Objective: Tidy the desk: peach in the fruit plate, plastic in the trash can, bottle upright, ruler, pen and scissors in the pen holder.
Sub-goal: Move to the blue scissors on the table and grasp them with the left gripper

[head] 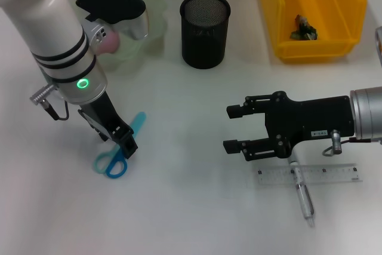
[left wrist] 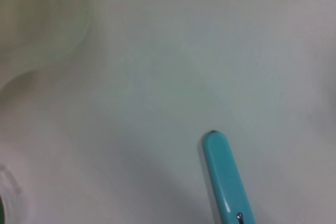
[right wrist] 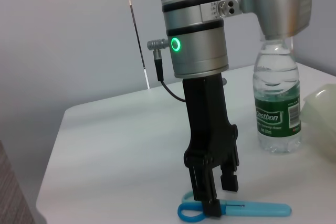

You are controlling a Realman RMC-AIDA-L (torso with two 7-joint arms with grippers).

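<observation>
The blue scissors (head: pixel 138 122) lie flat on the white desk at the left. My left gripper (head: pixel 119 141) is lowered onto them near the pivot, its fingers (right wrist: pixel 207 198) slightly apart on either side of the scissors (right wrist: pixel 257 209). The blade tip (left wrist: pixel 223 177) shows in the left wrist view. My right gripper (head: pixel 236 128) hovers open at centre right, just above the clear ruler (head: pixel 322 174) and the pen (head: pixel 305 200). The peach (head: pixel 110 40) rests in the pale green fruit plate (head: pixel 152 4). The bottle (right wrist: pixel 276 103) stands upright behind the left arm.
The black mesh pen holder (head: pixel 205 28) stands at the back centre. A yellow bin (head: pixel 346 4) at the back right holds a small dark crumpled item (head: pixel 302 28). White desk lies between the two grippers.
</observation>
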